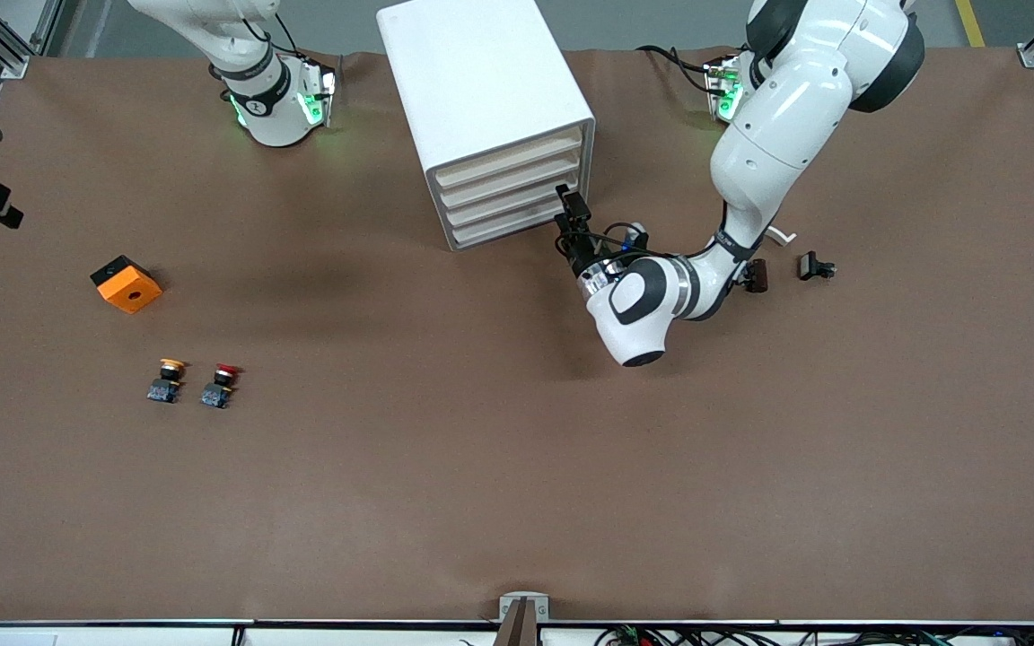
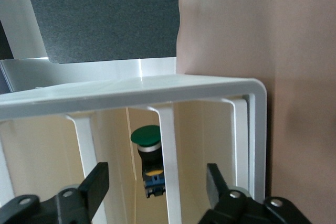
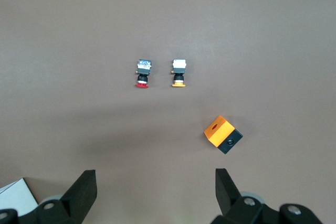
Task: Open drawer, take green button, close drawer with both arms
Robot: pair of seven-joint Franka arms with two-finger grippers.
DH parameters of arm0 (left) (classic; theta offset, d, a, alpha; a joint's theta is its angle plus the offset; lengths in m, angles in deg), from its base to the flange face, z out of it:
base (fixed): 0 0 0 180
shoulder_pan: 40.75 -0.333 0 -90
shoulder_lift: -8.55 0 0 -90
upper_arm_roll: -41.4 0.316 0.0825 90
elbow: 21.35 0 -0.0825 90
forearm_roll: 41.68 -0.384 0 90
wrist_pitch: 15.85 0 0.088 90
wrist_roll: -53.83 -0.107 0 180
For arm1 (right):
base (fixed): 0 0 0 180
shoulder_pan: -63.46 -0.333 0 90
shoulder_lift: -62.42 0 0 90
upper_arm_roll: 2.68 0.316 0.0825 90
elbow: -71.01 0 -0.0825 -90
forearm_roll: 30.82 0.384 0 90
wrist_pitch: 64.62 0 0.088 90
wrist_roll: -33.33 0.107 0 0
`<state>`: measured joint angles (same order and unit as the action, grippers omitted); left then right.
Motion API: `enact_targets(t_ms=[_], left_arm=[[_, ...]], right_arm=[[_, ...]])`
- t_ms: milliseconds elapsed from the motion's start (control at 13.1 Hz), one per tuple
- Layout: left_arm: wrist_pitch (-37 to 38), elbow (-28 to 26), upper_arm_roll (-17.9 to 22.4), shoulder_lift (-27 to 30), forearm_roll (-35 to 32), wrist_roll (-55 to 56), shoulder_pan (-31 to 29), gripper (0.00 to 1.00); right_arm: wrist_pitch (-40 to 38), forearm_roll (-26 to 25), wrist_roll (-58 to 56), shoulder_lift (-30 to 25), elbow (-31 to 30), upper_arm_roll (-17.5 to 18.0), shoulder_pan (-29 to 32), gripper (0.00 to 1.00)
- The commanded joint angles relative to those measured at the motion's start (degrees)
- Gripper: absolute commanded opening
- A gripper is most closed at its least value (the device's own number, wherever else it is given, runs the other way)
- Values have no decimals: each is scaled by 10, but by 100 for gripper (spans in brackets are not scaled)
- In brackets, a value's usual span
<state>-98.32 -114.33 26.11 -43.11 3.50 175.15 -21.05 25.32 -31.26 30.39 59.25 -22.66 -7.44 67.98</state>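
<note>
Showing round green cap, button (image 2: 148, 153) inside cabinet (image 1: 490, 108); both tools apart.

Brown table (image 1: 517, 467) bearing cabinet (image 1: 481, 99), orange block (image 1: 127, 283), buttons.

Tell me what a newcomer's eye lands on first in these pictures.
The white cabinet with four stacked beige-fronted drawers stands between the arms' bases, and the left gripper, jaws open, sits right at the drawer fronts. Its wrist view shows the green-capped button inside the cabinet. Toward the right arm's end of the table lie an orange block and, nearer the front camera, yellow-capped and red-capped buttons.
</note>
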Motion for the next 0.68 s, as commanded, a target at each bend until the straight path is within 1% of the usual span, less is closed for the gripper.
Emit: enact_targets(t_ms=[0, 76, 152, 228, 304, 380, 533, 609], left_arm=[[19, -6, -3, -3, -14, 4, -5, 75], [24, -10, -3, -3, -14, 4, -3, 72], [24, -15, -3, -2, -16, 3, -2, 72], [26, -17, -3, -2, -16, 3, -1, 72], [27, -17, -3, -3, -16, 3, 1, 67], [27, -17, -3, -3, -16, 3, 1, 65], [27, -17, -3, -7, -16, 4, 3, 64], [27, -16, -3, -8, -16, 5, 5, 59]], right_arm=[[-5, -5, -7, 32, 26, 8, 13, 100], [-4, -5, -7, 53, 27, 8, 13, 100], [-5, -5, -8, 67, 31, 7, 13, 100], [-4, -7, -12, 69, 37, 7, 13, 100], [-3, -15, -12, 71, 38, 7, 13, 100], [-2, -30, -12, 73, 38, 8, 12, 100], [-1, -33, -11, 75, 37, 8, 12, 100], [0, -33, -11, 78, 38, 8, 12, 100]])
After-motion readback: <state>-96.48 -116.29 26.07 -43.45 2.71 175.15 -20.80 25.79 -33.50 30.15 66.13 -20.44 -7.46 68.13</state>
